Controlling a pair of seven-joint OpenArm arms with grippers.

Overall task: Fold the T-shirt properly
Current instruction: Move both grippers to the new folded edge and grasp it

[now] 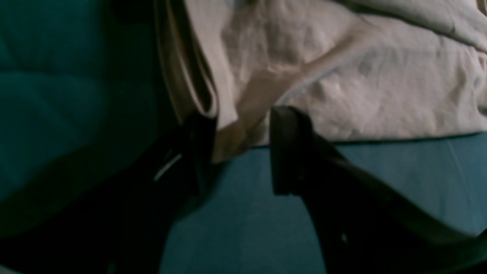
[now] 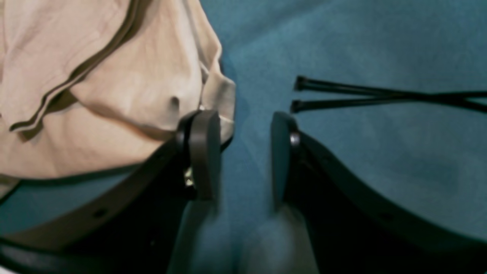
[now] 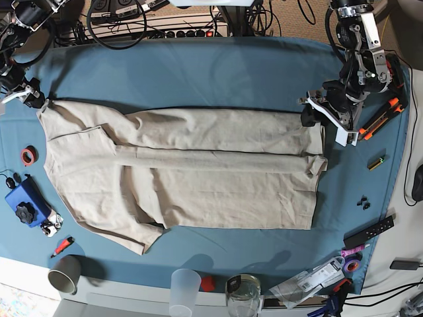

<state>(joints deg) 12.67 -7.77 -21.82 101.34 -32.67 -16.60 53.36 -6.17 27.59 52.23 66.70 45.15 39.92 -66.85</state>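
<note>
One large garment fills most of the table (image 3: 198, 69): the T-shirt (image 3: 198, 178) lies lengthwise across the teal cloth, its far long side already turned in toward the middle, the near side and near sleeve flat and unfolded. You have an arm at each short end of it.

The left gripper (image 1: 239, 152) sits at the shirt's corner near the table's right edge, jaws apart, with a fold of the beige edge lying between them but not pinched. Before you close, push in deep enough that every layer at that corner is caught, not only the top one.

The right gripper (image 2: 243, 152) is at the opposite corner, by the table's left edge, also parted and holding nothing; the right wrist view shows its one finger (image 2: 203, 152) touching the fabric while bare cloth lies in the gap. Shift it toward the shirt first.

Close both together, lift evenly and keep the edge taut, so the fold lands straight. Mind the two black cable ties (image 2: 380, 97) lying just beyond the right gripper.
</note>
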